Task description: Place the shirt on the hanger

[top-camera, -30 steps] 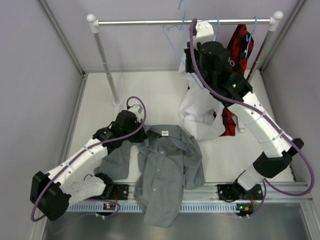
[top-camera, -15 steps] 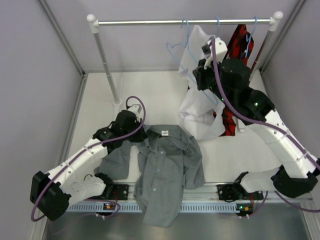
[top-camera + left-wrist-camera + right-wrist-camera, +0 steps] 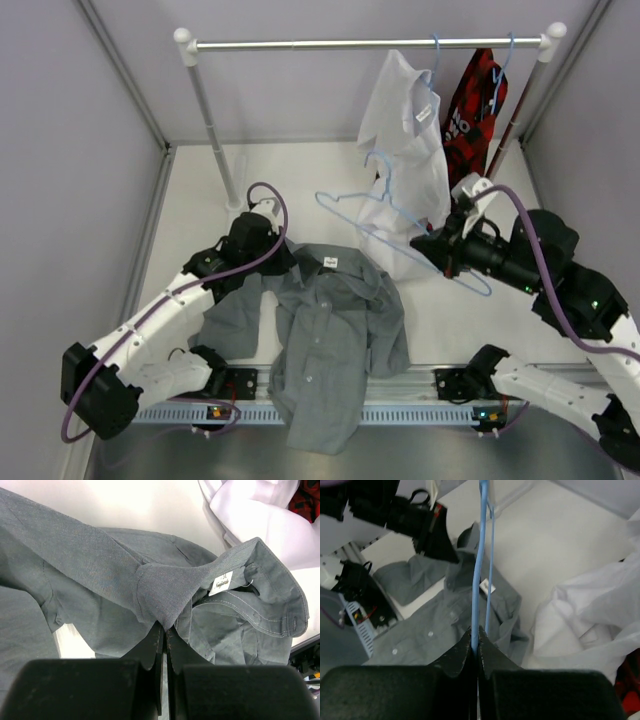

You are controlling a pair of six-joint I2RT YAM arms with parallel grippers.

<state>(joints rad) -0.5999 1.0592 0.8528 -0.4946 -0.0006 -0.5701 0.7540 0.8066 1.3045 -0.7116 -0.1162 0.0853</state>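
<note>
Okay, white counter (image 3: 300, 180) with a metal rack (image 3: 370, 44) across the far end.

Left arm (image 3: 170, 310) reaches in from the near left corner. Right arm (image 3: 560, 280) is bent in from the right side.

Shirt (image 3: 335, 330) lies spread on the counter near the front edge. Its collar is toward the rack, the button front is up, and the hem hangs over the near edge between the arm bases. It is not on the hanger.

Left jaws are closed, pinching a fold of the shirt (image 3: 100, 580) just beside the collar, at its left shoulder.

White shirt (image 3: 405, 120) hangs from the rack with its lower part bunched on the counter. Red shirt (image 3: 475, 95) hangs just beside it on the right.

Hanger (image 3: 400, 215) is off the rack, held in the air above the counter. It sits between the shirt's collar and the white shirt and crosses over the white shirt's lower part in the top view. Its hook end points toward the rack.

Right jaws are closed on the hanger (image 3: 481, 555) wire, with the blue wire running straight out from between them over the shirt (image 3: 435, 625).

Small white label (image 3: 220, 583) shows inside the collar.
</note>
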